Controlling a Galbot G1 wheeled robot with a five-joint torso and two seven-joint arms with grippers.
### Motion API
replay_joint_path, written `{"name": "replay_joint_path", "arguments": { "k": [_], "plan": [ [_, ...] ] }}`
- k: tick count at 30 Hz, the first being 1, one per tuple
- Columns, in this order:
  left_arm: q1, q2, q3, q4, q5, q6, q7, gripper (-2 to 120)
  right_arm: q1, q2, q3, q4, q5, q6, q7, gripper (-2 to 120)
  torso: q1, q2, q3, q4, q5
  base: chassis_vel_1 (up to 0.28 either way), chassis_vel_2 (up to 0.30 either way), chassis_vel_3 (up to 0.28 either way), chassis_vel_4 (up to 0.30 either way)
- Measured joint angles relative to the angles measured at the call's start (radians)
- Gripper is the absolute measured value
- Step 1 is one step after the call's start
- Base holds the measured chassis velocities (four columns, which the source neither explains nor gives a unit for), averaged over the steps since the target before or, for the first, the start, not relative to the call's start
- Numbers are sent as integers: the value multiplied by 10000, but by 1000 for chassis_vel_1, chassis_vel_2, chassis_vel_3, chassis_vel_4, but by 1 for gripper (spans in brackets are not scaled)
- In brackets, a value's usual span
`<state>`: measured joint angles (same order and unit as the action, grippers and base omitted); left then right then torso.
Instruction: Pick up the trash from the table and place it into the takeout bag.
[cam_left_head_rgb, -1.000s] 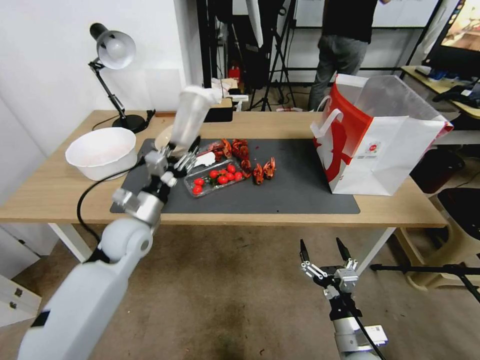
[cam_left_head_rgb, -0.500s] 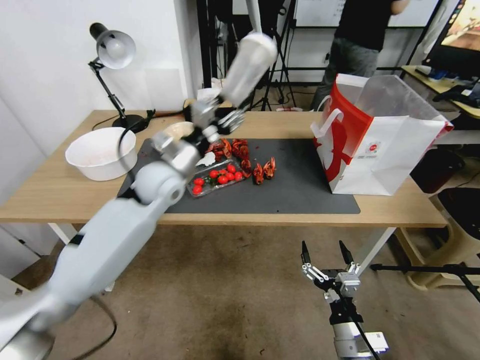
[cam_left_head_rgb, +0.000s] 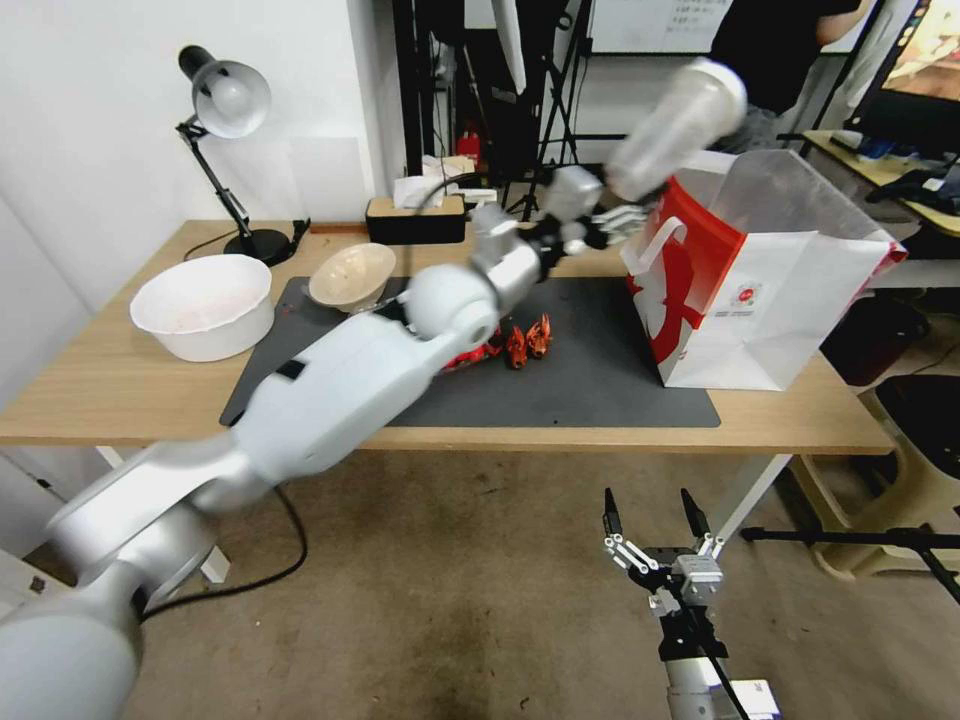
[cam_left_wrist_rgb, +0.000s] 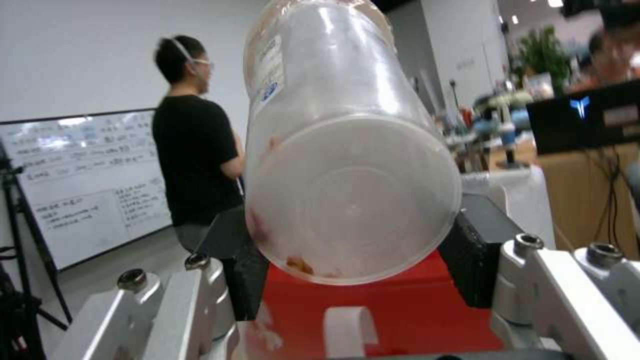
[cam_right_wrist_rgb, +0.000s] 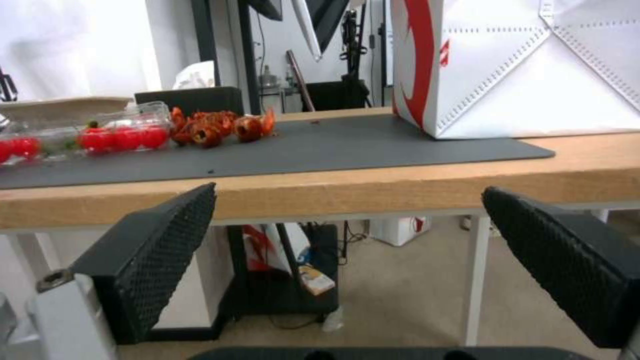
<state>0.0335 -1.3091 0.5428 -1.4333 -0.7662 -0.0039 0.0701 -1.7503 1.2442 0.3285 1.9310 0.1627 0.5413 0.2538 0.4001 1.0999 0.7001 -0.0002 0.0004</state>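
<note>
Frosted clear plastic, a tall cup (cam_left_head_rgb: 678, 128) with reddish food smears near its base, is clamped between the fingers (cam_left_wrist_rgb: 235, 280) of the left gripper (cam_left_head_rgb: 603, 222), which grips it low so the rest of the tumbler sticks out free toward the upper right of the head view. It is held tilted, its far end angled up over the near red edge of the takeout bag (cam_left_head_rgb: 790, 320), apparently so it can clear the rim and drop into the open mouth; the bag stands upright at the right end of the counter (cam_left_head_rgb: 100, 380), partly on the dark mat (cam_left_head_rgb: 600, 380), mouth open to receive it. In the left wrist view the cup's base (cam_left_wrist_rgb: 353, 200) faces the lens with the red bag side just below. The right gripper (cam_left_head_rgb: 655, 525) hangs low in the lower middle of the frame, beneath the counter edge, fingers spread wide and empty. A second ago the cup was just above the mat's left part, near the beige bowl (cam_left_head_rgb: 350, 275); half a second ago it was in the upper middle; now it is at the bag's rim. The bowl, then half hidden by the arm, now shows whole, while the arm covers the tray of tomatoes (cam_right_wrist_rgb: 100, 137). The crayfish shells (cam_left_head_rgb: 528, 340), large white bowl (cam_left_head_rgb: 203, 305) and right arm have barely changed.
</note>
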Motion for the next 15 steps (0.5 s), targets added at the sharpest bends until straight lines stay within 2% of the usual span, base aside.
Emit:
{"name": "replay_joint_path", "arguments": {
  "k": [3, 7, 12, 15],
  "plan": [
    [-865, -595, 857, 824, 696, 580, -61, 52, 64, 36, 5, -111, 19, 40, 8, 100, -1, 0, -1, 1, -1, 0, 0, 0, 0],
    [-1389, -781, 1259, 1307, 1040, 982, 0, 52, 132, 70, -29, -179, 34, 48, 10, 100, -1, 0, 0, 3, -3, 0, 0, 0, 0],
    [-1783, -828, 1437, 1515, 1119, 1178, 190, 52, 178, 79, -52, -269, 42, 94, 10, 100, -1, 0, 0, 4, -4, 0, 0, 0, 0],
    [-1980, -833, 1508, 1564, 1120, 1180, 193, 57, 197, 53, -54, -302, 54, 115, 11, 100, -1, 0, -1, 3, -4, 0, 0, 0, 0]
  ]
}}
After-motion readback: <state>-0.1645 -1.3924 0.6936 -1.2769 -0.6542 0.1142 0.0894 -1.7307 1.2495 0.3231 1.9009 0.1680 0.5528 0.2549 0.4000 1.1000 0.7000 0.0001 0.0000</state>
